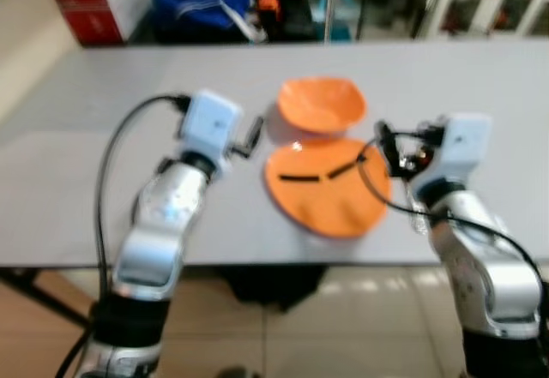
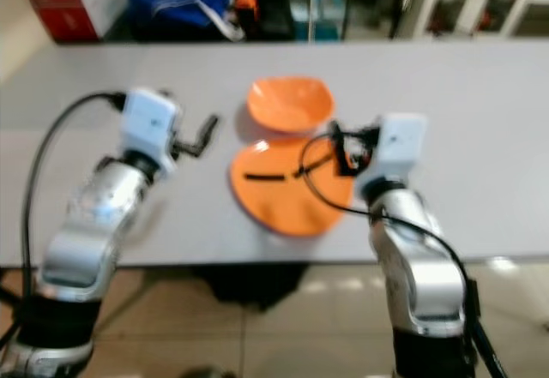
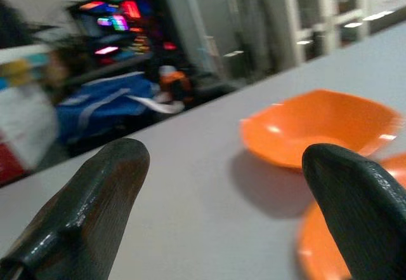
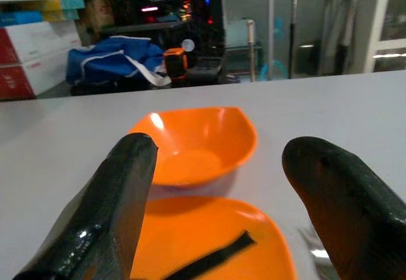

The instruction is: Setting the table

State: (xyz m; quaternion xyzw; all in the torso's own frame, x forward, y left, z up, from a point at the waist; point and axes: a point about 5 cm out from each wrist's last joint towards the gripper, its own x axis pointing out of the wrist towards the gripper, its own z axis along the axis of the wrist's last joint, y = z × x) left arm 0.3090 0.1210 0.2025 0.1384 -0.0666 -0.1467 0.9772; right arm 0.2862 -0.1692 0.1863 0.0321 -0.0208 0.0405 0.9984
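Observation:
An orange bowl (image 1: 322, 104) sits on the grey table (image 1: 103, 138), just beyond an orange plate (image 1: 326, 194). Two strips of black tape (image 1: 300, 177) lie on the plate. My left gripper (image 1: 250, 136) hovers open just left of the bowl and plate, with nothing between its fingers (image 3: 95, 204). My right gripper (image 1: 386, 148) stands open at the plate's right edge, pointing over the plate toward the bowl (image 4: 193, 143). Its fingers (image 4: 342, 191) hold nothing. A small silvery thing (image 4: 314, 242) by the plate is too blurred to name.
Beyond the table's far edge lie a blue bag (image 1: 202, 1), red and white boxes (image 1: 81, 1) and a white glazed cabinet (image 1: 497, 1). Tiled floor (image 1: 343, 327) shows below the table's near edge. Bare table spreads to both sides.

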